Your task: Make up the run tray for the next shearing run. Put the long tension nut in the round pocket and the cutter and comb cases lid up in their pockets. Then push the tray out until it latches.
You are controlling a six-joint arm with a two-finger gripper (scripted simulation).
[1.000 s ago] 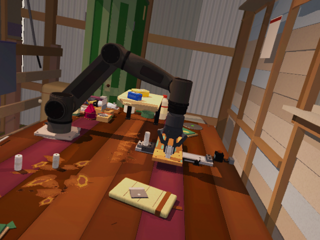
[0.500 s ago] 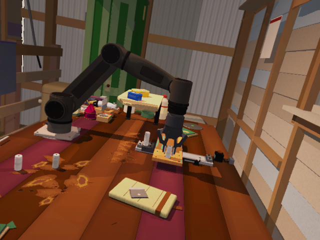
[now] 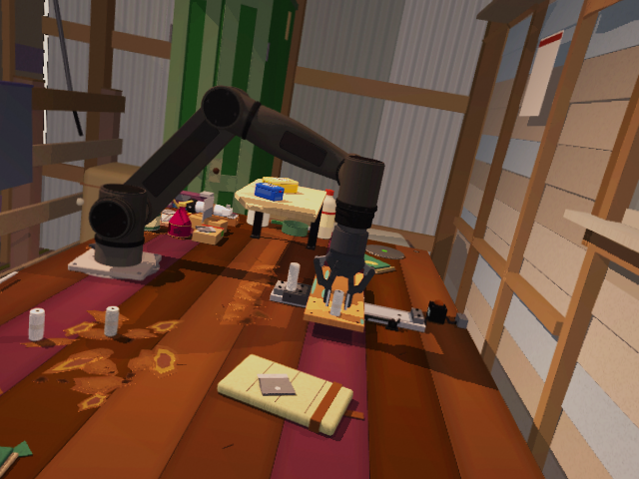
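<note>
A pale grey tension nut (image 3: 336, 302) stands upright in the wooden run tray (image 3: 335, 309), which sits on a grey slide rail (image 3: 395, 316) near the middle of the bench. A similar pale nut (image 3: 293, 277) stands on a grey block just left of the tray. Two more pale cylinders (image 3: 36, 324) (image 3: 111, 320) stand far left on the bench. A blue case (image 3: 269, 191) and a yellow case (image 3: 281, 184) lie on a small raised table behind. My gripper (image 3: 338, 298) hangs straight down over the tray with its fingers around the nut, open and holding nothing.
A cream notebook (image 3: 285, 394) with a brown band lies near the front of the bench. A white bottle (image 3: 327, 214) stands behind the arm's wrist. Clutter (image 3: 198, 219) sits at the back left by the arm's base (image 3: 116, 258). A timber wall runs along the right.
</note>
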